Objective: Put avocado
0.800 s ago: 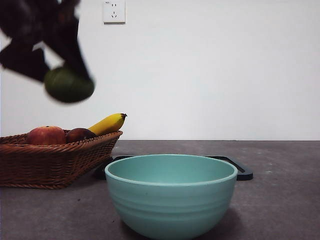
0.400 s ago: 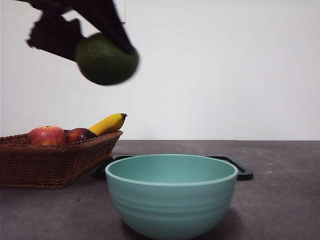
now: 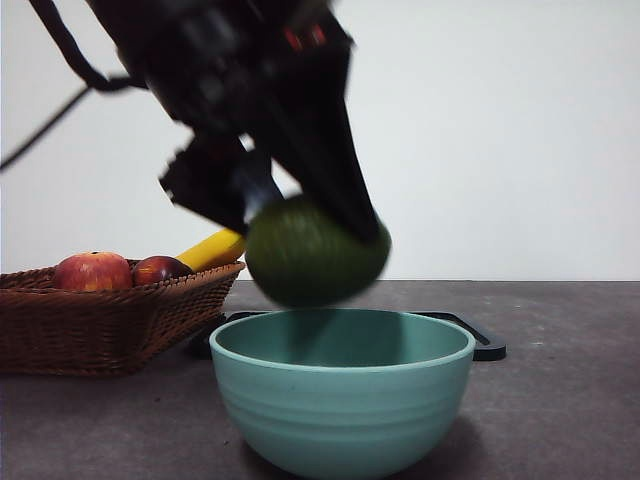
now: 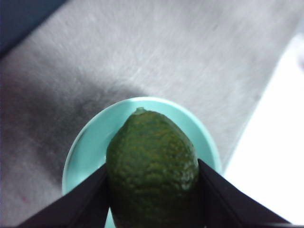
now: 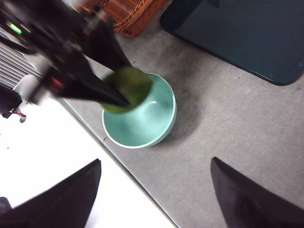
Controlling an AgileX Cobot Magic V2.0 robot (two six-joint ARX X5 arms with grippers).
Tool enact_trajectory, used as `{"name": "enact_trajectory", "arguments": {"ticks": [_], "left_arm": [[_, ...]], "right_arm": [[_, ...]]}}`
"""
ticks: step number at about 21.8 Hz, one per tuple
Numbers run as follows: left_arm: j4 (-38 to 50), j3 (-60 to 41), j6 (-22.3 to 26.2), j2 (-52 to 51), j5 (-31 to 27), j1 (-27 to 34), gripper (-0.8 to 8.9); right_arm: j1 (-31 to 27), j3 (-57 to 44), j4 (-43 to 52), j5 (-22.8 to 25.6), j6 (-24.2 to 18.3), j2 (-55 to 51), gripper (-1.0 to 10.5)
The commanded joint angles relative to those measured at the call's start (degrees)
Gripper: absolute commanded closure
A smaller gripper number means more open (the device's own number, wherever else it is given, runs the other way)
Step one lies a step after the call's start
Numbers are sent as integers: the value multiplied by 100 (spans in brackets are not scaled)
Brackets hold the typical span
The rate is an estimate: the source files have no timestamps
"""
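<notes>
Green avocado [image 4: 151, 166], whole, clamped in left gripper [image 4: 152, 199] fingers above bowl [image 4: 85, 147].

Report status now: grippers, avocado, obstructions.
Left gripper shut on avocado, poised just above teal bowl. Right gripper open, waiting off to the side. Nothing seen between avocado and bowl.

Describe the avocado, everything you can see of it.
The avocado is a dark green oval fruit with pebbly, slightly glossy skin and a small nub at its narrower end. The left gripper holds it, one black jaw pressed to each flank. It hangs in the air just above the open mouth of the teal bowl, not touching the rim or inside. It looks blurred in the front and right wrist views. Nothing else touches it.
</notes>
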Motion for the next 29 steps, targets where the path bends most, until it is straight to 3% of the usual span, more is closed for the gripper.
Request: {"name": "enact_trajectory", "arguments": {"ticks": [1,5,11,15,19,29], "left_arm": [[168,103,214,332,-210,-190,636],[197,103,356,743,-612,-361,636],[260,103,358,970,-654,-435,622],[304,103,308,970,-651,-461,461],[286,109,214,940,-647,-481,463],[275,254,-48,-289,-645,-199,464]], "right_arm": [[35,103,52,11,-39,46,577],[35,103,55,11,-39,46,577],[35,103,52,9,-39,46,577],[35,103,52,7,-39,46,577],[35,103,52,9,-42,46,577],[35,103,55,9,-42,46,577]]}}
